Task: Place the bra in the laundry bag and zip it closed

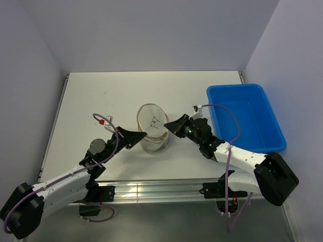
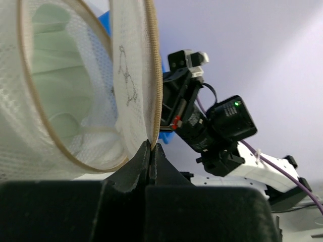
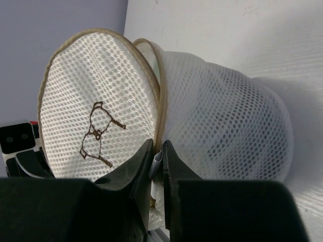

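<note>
The laundry bag [image 1: 153,128] stands upright mid-table, cream mesh, its round lid [image 3: 91,85] bearing a dark bra mark. The lid stands ajar. Through the gap a pale bra [image 2: 55,91] shows inside the bag. My left gripper [image 1: 143,135] is at the bag's left; in its wrist view it [image 2: 150,147] is shut on the lid's tan zip rim [image 2: 155,91]. My right gripper [image 1: 170,127] is at the bag's right; in its wrist view it [image 3: 157,151] is shut on the small grey zip pull [image 3: 157,160] between the lid and the bag body [image 3: 222,121].
A blue plastic bin [image 1: 247,116] stands at the right of the white table [image 1: 101,96]. Purple-grey walls enclose the table on three sides. The right arm's camera block [image 2: 222,126] is close behind the bag in the left wrist view.
</note>
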You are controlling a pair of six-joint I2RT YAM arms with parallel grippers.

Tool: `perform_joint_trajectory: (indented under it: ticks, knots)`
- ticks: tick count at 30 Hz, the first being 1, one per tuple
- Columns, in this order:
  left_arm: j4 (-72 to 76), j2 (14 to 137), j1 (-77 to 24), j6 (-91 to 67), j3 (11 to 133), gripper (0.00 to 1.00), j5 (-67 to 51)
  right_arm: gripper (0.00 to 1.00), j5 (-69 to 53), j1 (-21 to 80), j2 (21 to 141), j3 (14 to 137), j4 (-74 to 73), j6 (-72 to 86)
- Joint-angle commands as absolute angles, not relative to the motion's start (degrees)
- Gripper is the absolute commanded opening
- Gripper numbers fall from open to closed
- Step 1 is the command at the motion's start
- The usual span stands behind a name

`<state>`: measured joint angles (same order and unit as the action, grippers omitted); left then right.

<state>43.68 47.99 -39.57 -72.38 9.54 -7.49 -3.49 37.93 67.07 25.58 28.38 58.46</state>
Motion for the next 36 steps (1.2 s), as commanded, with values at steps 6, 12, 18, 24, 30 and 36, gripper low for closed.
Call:
perform_joint_trajectory:
  ticks: [6, 12, 18, 24, 30, 36]
  knots:
    - [26.5, 49.3, -39.6, -68.0, 16.9, 0.03, -2.2, 0.0, -3.0, 37.9, 62.8, 22.4, 35.8, 57.7]
    - [22.3, 50.5, -39.6, -65.1, 20.9, 0.54, -2.8, 0.0, -1.1, 37.9, 63.7, 20.7, 40.2, 57.7]
    - [4.4, 44.7, -40.3, -58.4, 27.7, 0.43, 0.0, 0.0, 2.0, 37.9, 65.7, 19.8, 48.0, 57.8]
    - [-7.3, 44.8, -46.7, -50.9, 37.1, 0.02, 9.2, 0.0, 1.8, 38.0, 67.1, 21.1, 49.0, 58.0]
    - [-15.5, 55.3, -60.1, -45.9, 49.7, 0.0, 22.1, 0.0, 2.4, 38.0, 66.2, 22.1, 45.1, 57.3]
    - [-18.9, 48.3, -63.3, -55.0, 43.7, 0.39, 33.0, 0.0, 2.3, 38.0, 65.5, 22.6, 42.5, 56.6]
